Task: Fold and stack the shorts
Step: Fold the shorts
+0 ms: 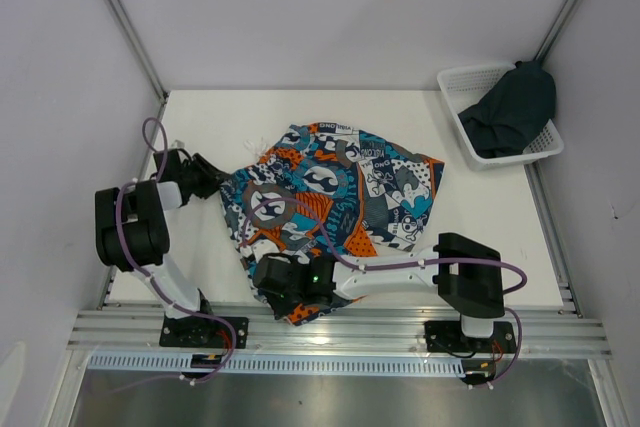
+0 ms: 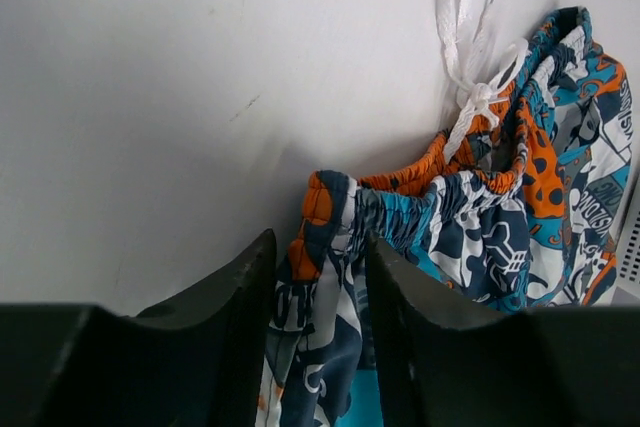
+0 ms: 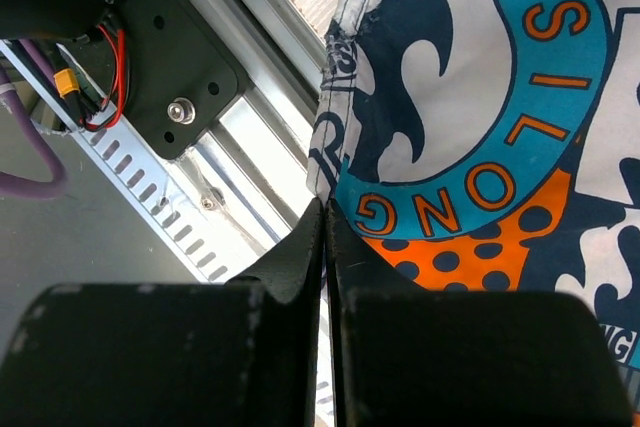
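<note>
The printed shorts (image 1: 345, 192) lie spread out in the middle of the table, waistband to the left. My left gripper (image 1: 213, 178) is at their left edge. In the left wrist view, it (image 2: 320, 242) is closing on the raised waistband corner (image 2: 322, 209), with fabric filling the gap between the fingers. My right gripper (image 1: 272, 285) is at the near edge; in the right wrist view, it (image 3: 326, 209) is shut on the hem of the printed shorts (image 3: 480, 97). The plain dark shorts (image 1: 515, 107) lie bunched in the basket.
The white mesh basket (image 1: 455, 82) stands at the back right corner. The metal rail (image 1: 340, 332) runs along the near table edge, and shows under my right gripper (image 3: 250, 137). The white drawstring (image 2: 465, 67) trails on the table. Walls close in on both sides.
</note>
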